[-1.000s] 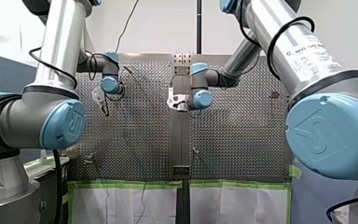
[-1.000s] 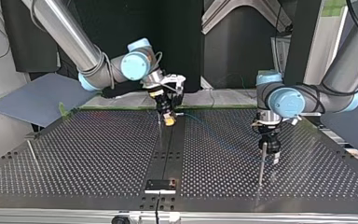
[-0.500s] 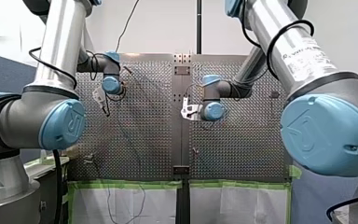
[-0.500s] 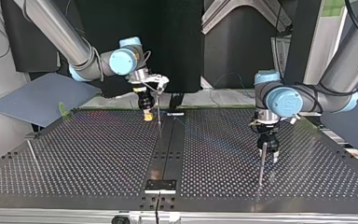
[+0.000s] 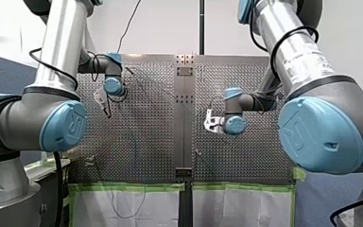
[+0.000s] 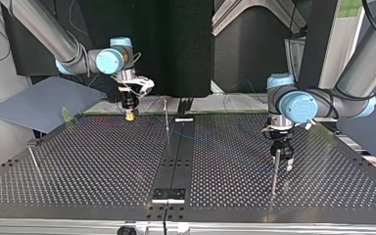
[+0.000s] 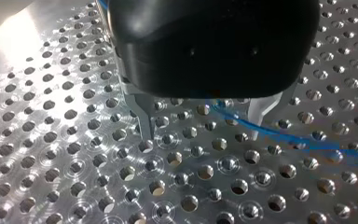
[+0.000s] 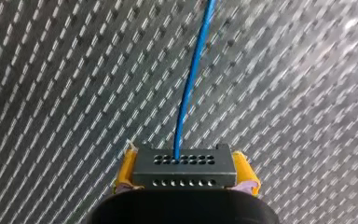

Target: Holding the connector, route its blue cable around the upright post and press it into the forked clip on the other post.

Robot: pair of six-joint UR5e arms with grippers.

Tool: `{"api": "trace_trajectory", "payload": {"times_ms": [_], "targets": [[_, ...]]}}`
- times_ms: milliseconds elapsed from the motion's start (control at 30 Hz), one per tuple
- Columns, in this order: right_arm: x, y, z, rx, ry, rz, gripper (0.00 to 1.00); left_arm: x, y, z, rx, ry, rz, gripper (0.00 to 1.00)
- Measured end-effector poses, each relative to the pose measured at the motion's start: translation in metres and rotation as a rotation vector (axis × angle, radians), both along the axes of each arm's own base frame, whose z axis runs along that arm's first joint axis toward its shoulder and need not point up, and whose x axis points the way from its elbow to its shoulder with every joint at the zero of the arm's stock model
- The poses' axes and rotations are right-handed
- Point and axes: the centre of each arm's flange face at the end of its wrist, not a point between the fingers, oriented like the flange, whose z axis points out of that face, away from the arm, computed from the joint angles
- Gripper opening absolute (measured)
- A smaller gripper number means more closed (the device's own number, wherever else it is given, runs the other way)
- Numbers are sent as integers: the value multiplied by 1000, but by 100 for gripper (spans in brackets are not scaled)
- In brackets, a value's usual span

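blue cable [image 8: 189,84]: leaves connector [image 8: 184,161], crosses perforated table [image 6: 78,161]
right gripper [image 8: 185,175]: yellow pads clamp connector
left gripper [image 7: 203,128]: fingers spread over cable
upright post [image 6: 166,117]: between grippers

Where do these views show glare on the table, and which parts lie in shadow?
Left wrist view: strong glare on the perforated table beside the left claw, shadow under its black body. Right wrist view: bright glints on the table around the blue cable. Top view: dark backdrop beyond the table.
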Motion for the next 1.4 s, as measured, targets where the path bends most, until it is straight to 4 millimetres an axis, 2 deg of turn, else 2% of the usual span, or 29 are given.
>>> {"api": "trace_trajectory", "payload": {"times_ms": [133,233,533,633,933,1400], "targets": [[-29,-3,-36,33,21,-58,0,0,0,0,0,0,0,98],[-43,2,-63,60,36,-91,0,0,0,0,0,-1,0,98],[-75,39,-143,155,73,-149,0,0,0,0,2,-1,1,98],[-85,47,-162,178,79,-170,0,0,0,0,3,0,1,98],[-103,51,-201,194,64,-209,0,0,0,0,5,-1,2,98],[-109,72,-261,239,86,-199,0,0,0,0,5,-1,2,98]]}}
